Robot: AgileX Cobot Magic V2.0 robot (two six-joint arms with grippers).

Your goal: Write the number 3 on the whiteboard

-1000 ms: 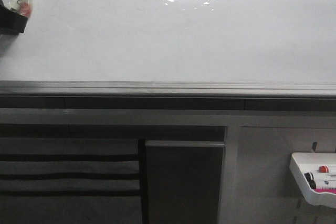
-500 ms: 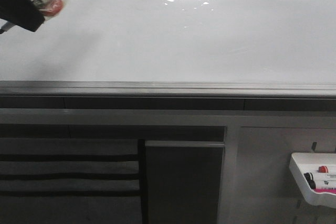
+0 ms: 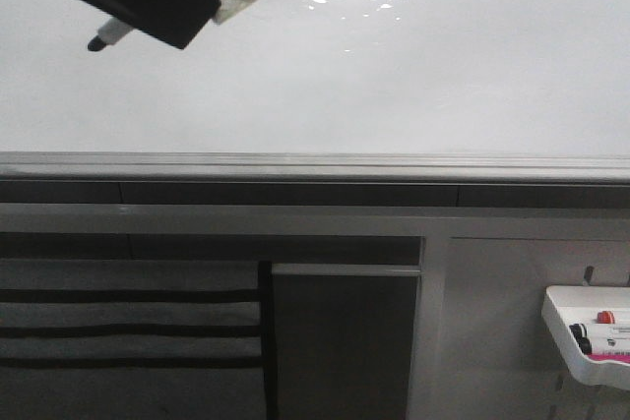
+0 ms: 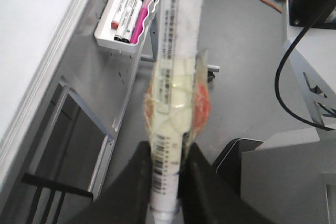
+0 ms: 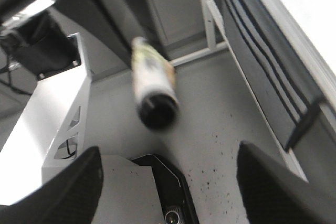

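Left gripper [image 4: 167,169]: clamped on marker [image 4: 170,114]. Marker axis tilted, tip [image 3: 97,43] toward 8 o'clock in front view. Whiteboard [image 3: 394,86]: blank, no numeral; free surface toward 4 o'clock of tip. Tip contact: cannot tell. Right gripper [image 5: 168,179]: fingers spread, empty.
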